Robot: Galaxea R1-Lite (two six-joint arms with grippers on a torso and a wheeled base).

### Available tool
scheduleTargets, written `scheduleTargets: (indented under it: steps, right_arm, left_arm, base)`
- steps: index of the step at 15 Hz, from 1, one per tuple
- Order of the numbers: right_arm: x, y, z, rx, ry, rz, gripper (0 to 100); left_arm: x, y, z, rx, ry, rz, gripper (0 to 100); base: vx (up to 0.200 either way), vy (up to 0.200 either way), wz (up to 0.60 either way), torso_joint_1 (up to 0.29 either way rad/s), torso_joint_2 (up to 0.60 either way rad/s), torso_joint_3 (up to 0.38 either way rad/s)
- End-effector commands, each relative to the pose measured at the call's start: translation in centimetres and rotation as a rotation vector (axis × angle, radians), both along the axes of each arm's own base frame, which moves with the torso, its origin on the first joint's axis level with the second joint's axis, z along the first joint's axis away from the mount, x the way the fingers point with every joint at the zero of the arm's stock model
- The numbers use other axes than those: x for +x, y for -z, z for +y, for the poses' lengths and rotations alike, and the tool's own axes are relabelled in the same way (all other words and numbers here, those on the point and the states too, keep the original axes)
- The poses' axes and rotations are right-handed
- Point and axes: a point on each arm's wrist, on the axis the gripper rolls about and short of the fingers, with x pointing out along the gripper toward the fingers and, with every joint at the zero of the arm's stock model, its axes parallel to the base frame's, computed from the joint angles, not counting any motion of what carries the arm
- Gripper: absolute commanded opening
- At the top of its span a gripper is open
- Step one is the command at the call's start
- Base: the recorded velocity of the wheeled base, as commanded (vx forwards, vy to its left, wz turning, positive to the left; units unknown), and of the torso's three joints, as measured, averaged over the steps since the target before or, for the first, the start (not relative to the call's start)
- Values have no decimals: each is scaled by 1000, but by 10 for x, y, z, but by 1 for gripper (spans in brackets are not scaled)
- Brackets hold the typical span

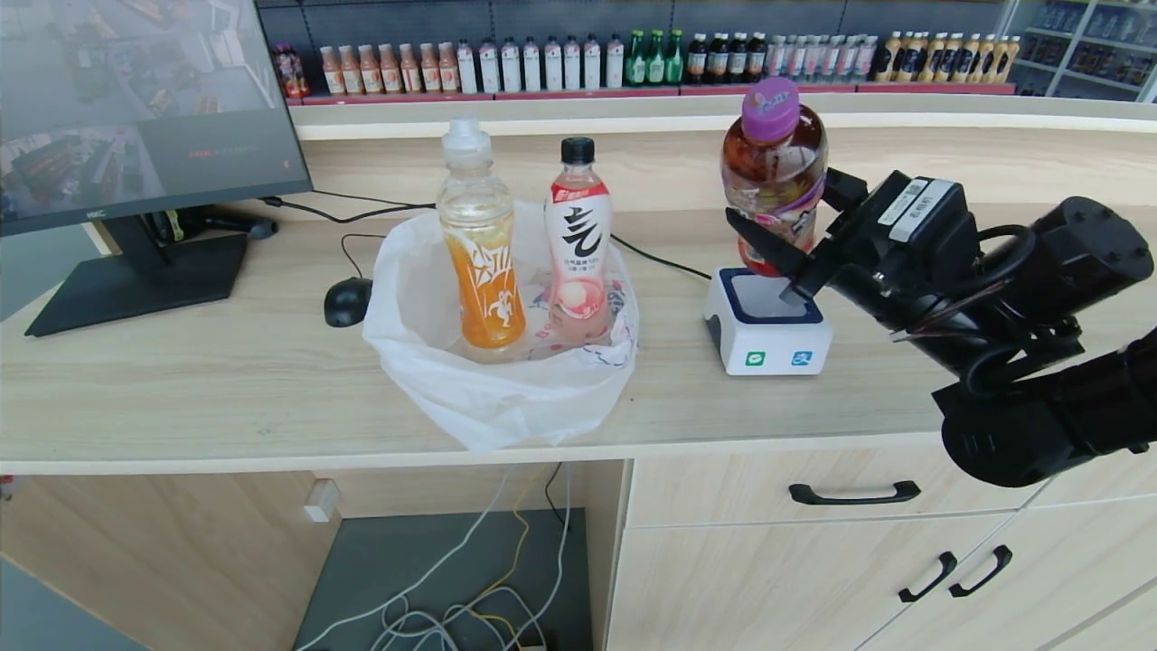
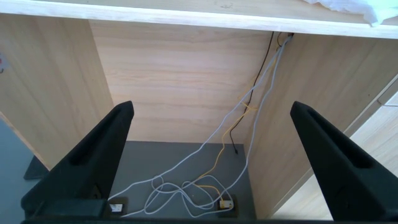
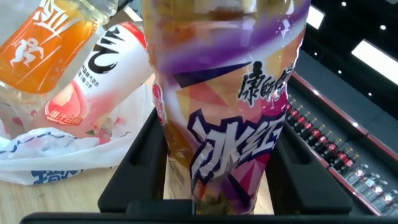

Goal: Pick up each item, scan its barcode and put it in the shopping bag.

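Note:
My right gripper (image 1: 779, 246) is shut on a purple-capped tea bottle (image 1: 774, 172), holding it upright just above the white scanner box (image 1: 766, 323). Up close, that tea bottle (image 3: 224, 99) sits between my black fingers (image 3: 134, 162). An orange drink bottle (image 1: 479, 244) and a white-and-pink bottle (image 1: 578, 244) stand inside the white shopping bag (image 1: 488, 380); both show again as the orange bottle (image 3: 43, 43) and pink bottle (image 3: 93, 81). My left gripper (image 2: 211, 155) hangs open in front of the counter, facing the cable recess, with nothing in it.
A monitor (image 1: 136, 99) on its stand and a black mouse (image 1: 347, 301) occupy the counter's left. Cables (image 2: 205, 186) lie on the floor under the counter. Drawers with black handles (image 1: 854, 495) are below right. Shelves of bottles (image 1: 633, 59) line the back.

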Motion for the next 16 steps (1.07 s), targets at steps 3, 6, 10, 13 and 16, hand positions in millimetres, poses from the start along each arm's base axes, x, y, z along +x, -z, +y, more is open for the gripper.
scheduleTargets:
  steps: [3,6,10,13,16]
  right_arm:
    - [-32,-5,10,91,-30,96,0]
    - [-58,2,3,200,-5,240,0]
    - [-71,0,-4,336,17,335,0]
    - [-82,-3,-6,490,57,403,0]
    - [-94,6,-7,573,82,481,0]
  left_arm:
    - [0,0,0,0,0,0,100]
    - [0,0,0,0,0,0,100]
    - [0,0,0,1,2,0,100]
    - [0,0,0,1,0,0,100]
    - [0,0,0,1,0,0,100]
  base:
    - [0,0,0,0,0,0]
    - [0,0,0,0,0,0]
    - [0,0,0,0,0,0]
    - [0,0,0,0,0,0]
    - [0,0,0,0,0,0]
